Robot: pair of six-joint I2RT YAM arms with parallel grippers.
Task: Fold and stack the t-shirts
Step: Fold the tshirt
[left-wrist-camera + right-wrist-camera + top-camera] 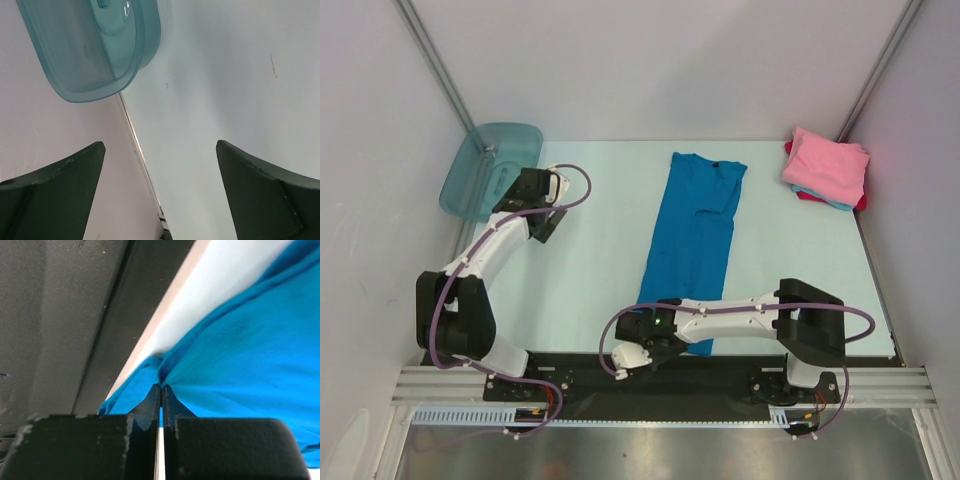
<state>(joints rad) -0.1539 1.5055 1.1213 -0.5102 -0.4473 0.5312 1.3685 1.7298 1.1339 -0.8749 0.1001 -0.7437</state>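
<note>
A bright blue t-shirt [695, 225], folded into a long narrow strip, lies down the middle of the table with its collar at the far end. My right gripper [655, 342] is at the table's near edge, shut on the hem of this blue t-shirt [250, 355]. In the right wrist view the cloth bunches up where the gripper [161, 388] pinches it. A stack of folded t-shirts [825, 165], pink on top with light blue and red edges below, sits at the back right corner. My left gripper [525, 190] hangs open and empty at the back left, its fingers [60, 180] spread wide over bare table.
A translucent teal plastic tub [490, 170] leans at the back left corner against the side wall, just ahead of the left gripper; the left wrist view shows this tub [90, 50] too. White walls close in both sides. A black strip and metal rail [660, 385] run along the near edge.
</note>
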